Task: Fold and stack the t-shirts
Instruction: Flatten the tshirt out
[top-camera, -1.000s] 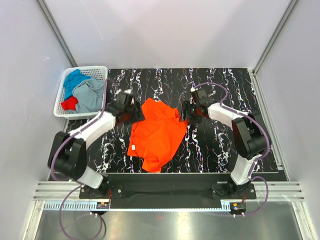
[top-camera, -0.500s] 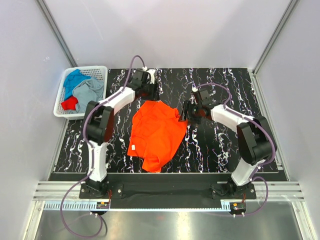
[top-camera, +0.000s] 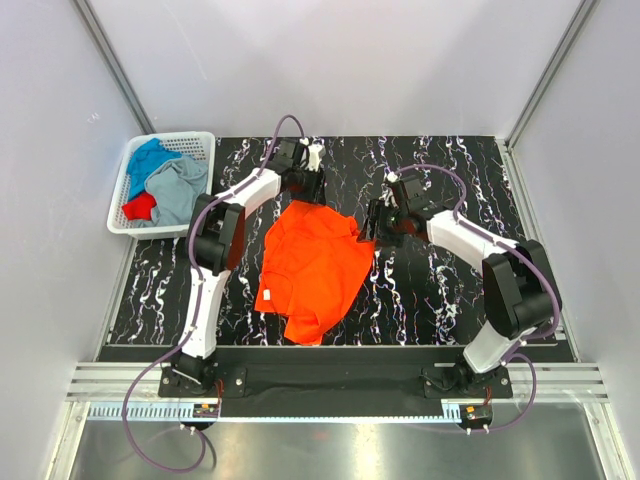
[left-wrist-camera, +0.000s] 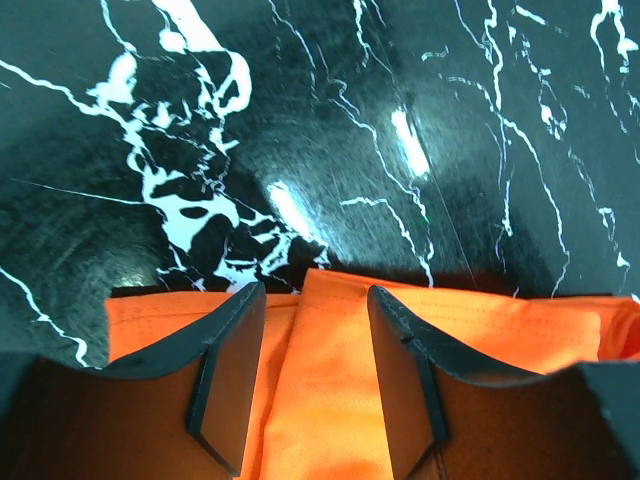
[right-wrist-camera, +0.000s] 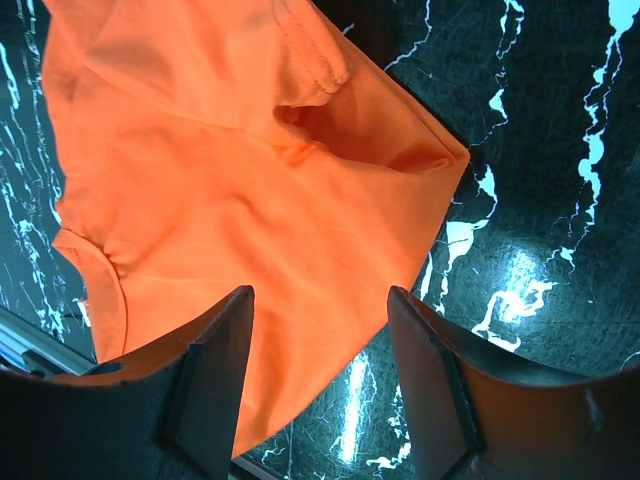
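Observation:
The orange t-shirt lies crumpled in the middle of the black marbled table. My left gripper is at its far edge; in the left wrist view the gripper is open, with a fold of the orange shirt between the fingers. My right gripper is at the shirt's right edge; in the right wrist view the gripper is open over the orange cloth. Blue, grey and red shirts lie in the basket.
The white lattice basket stands at the table's far left corner. Grey walls with metal rails surround the table. The arm bases are bolted at the near edge.
My left arm has swung from beside the basket to the shirt's far edge and stretched out. My right gripper has risen slightly at the shirt's right edge. The shirt lies the same.

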